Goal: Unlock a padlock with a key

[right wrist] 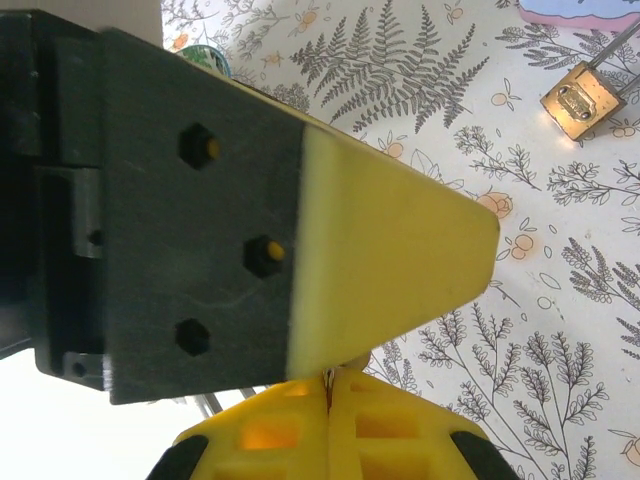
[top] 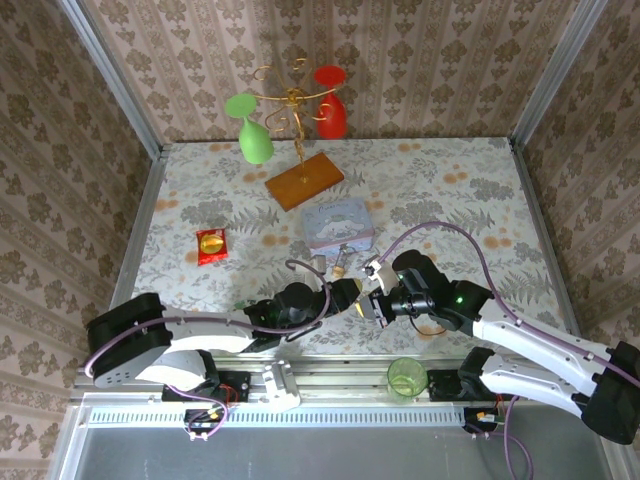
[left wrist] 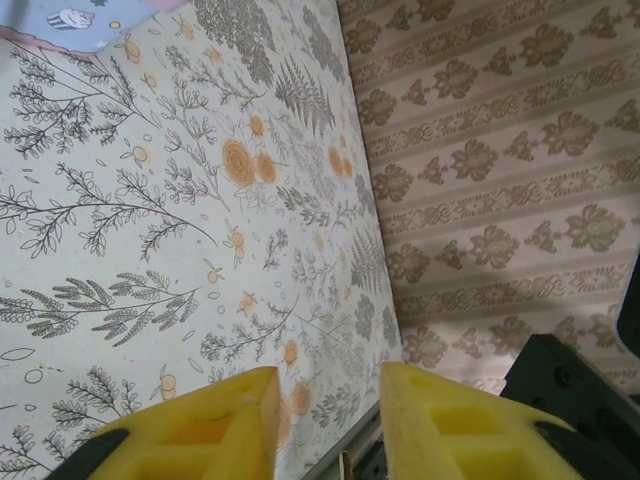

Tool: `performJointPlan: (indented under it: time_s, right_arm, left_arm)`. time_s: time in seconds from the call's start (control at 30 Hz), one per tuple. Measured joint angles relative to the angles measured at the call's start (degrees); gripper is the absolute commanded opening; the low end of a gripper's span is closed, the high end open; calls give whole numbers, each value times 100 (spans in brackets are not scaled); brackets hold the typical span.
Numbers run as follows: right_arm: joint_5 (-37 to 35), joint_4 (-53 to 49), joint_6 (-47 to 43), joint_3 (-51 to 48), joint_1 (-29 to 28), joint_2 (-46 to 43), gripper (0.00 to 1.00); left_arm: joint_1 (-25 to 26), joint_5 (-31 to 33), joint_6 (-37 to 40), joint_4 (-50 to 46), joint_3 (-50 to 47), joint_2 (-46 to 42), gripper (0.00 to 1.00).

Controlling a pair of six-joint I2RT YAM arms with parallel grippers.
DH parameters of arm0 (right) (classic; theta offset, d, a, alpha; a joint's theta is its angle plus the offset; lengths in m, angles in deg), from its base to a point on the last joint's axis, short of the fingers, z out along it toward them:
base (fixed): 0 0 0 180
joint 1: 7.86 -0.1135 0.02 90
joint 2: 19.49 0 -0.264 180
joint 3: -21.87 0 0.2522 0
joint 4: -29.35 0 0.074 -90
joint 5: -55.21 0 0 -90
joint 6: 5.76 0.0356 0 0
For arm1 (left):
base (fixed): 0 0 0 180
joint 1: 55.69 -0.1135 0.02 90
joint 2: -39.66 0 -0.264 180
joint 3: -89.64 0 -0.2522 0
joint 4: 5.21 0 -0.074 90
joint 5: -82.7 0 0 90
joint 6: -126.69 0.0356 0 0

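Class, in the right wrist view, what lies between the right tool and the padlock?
A yellow finger of the left tool crosses that stretch in the right wrist view; past it, bare floral tablecloth runs up to the padlock.

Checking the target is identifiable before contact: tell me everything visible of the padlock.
The padlock is a small squarish brass-yellow metal block, its shiny end face with an empty oval keyway turned toward the right wrist camera. A thin silvery shackle leg runs from it toward the pale blue tin; whether it is latched cannot be told. It lies on the floral tablecloth just on the near side of the tin, nothing gripping it.
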Motion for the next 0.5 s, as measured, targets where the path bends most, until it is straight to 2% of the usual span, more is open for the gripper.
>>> performJointPlan:
  time_s: [0.13,0.3,0.5]
  right_arm:
    - [-9,-7,-20,44,-11,109,0]
    - [-87,-42,-22,44,-20,116,0]
    - [-177,68,-15,46,-48,37,0]
  left_arm:
    - [-2,-109,37,9,13,101,14]
    - [-4,-138,92,-17,22,39,1]
    - [-4,-31,212,-286,13,-299,0]
